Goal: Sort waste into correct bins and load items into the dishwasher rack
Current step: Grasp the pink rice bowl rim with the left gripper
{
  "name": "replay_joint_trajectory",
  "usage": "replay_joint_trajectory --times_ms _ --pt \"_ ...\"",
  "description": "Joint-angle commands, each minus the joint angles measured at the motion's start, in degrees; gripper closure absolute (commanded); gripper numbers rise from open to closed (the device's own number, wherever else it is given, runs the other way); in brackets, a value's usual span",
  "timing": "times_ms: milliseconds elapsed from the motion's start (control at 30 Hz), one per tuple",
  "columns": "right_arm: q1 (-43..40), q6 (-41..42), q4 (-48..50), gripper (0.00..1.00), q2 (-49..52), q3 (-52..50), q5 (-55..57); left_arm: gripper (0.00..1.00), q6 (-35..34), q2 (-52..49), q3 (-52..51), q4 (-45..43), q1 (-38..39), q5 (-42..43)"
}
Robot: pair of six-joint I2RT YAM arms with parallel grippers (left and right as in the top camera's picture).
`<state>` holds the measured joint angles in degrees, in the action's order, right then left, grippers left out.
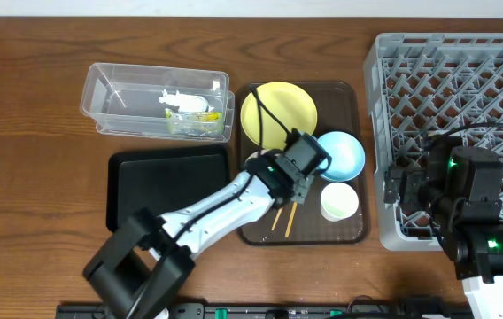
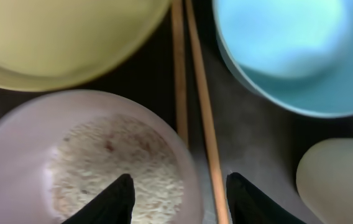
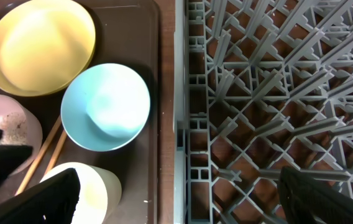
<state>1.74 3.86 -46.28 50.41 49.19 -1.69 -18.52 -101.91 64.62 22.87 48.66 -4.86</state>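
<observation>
My left gripper (image 2: 179, 199) is open low over the brown tray. One finger (image 2: 111, 202) hangs over the rice (image 2: 114, 155) in the white bowl (image 2: 15, 143). The other finger stands right of the chopsticks (image 2: 198, 93), so the bowl's rim and both sticks lie between the jaws. Around them sit the yellow plate (image 1: 274, 108), the light blue bowl (image 1: 344, 152) and the white cup (image 1: 339, 201). My right gripper (image 3: 183, 199) is wide open and empty, straddling the left wall of the dishwasher rack (image 1: 378, 133). Wrapper scraps (image 1: 194, 111) lie in the clear tub (image 1: 101, 84).
The black tray (image 1: 167, 186) lies left of the brown serving tray (image 1: 351, 232), under my left arm. The rack fills the right side of the table, with a narrow strip of wood between it and the brown tray.
</observation>
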Motion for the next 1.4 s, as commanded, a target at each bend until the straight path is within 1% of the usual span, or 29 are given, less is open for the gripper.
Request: replay_joint_trajectory --times_ms 0,133,433,500,600,633,700,867,1033,1233,1367 --pt "-0.59 -0.26 -0.02 0.01 -0.15 1.16 -0.28 0.53 0.87 -1.90 -0.07 0.07 0.76 -0.31" --pt "-0.59 -0.26 -0.04 0.01 -0.15 1.16 -0.31 0.62 0.85 -2.58 -0.07 0.07 0.92 -0.31" --pt "-0.59 -0.26 -0.04 0.01 -0.15 1.16 -0.31 0.64 -0.44 -5.46 -0.07 0.26 0.94 0.04" --pt "-0.59 -0.26 -0.07 0.01 -0.15 1.16 -0.31 0.70 -0.44 -5.46 -0.04 0.33 0.94 0.11" --pt "-0.59 -0.26 -0.11 0.01 -0.15 1.16 -0.28 0.76 -0.42 -5.44 -0.04 0.20 0.92 0.11" --pt "-0.59 -0.26 -0.11 0.01 -0.15 1.16 -0.28 0.81 -0.42 -5.44 -0.04 0.22 0.92 0.11" --pt "-0.59 -0.26 -0.17 0.01 -0.15 1.16 -0.28 0.94 -0.39 -5.07 -0.02 0.39 0.92 0.09" --pt "-0.59 -0.28 -0.28 0.01 -0.15 1.16 -0.28 0.94 -0.37 -1.66 0.13 0.46 0.92 0.09" --pt "-0.59 -0.28 -0.28 0.01 -0.15 1.16 -0.28 0.94 -0.37 5.42 0.13 2.60 0.66 0.11" --pt "-0.59 -0.28 -0.26 0.01 -0.15 1.16 -0.26 0.94 -1.07 14.19 0.13 7.82 -2.58 0.11" --pt "-0.59 -0.28 -0.26 0.01 -0.15 1.16 -0.26 0.93 -1.99 16.35 0.13 10.86 -6.05 0.15"
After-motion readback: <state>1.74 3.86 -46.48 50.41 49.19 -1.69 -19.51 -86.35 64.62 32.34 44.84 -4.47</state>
